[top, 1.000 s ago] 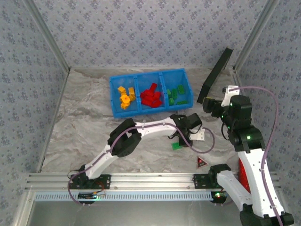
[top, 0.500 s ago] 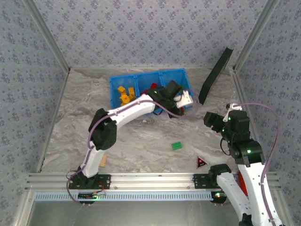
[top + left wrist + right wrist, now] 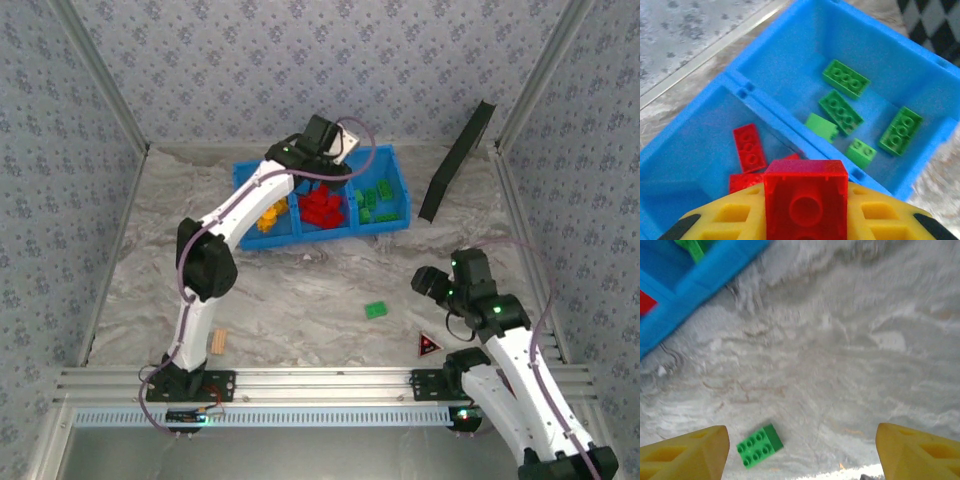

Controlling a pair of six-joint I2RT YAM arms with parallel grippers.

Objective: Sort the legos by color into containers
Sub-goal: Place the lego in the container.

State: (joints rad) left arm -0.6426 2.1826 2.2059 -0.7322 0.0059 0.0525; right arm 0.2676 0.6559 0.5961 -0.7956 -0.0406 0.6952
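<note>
While the blue bin [image 3: 300, 238] sits far back, the left gripper [image 3: 318, 145] hovers above it clamped on a red brick [image 3: 806, 200] — probably light, rigid, slick; the right gripper [image 3: 800, 450] gapes near a loose green brick [image 3: 759, 445] — best pinched by its flat sides.

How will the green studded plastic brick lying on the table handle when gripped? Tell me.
The green studded plastic brick looks rigid, probably won't flex. Small, likely light. Lying flat on the marbled table, it should slide, not roll.
</note>
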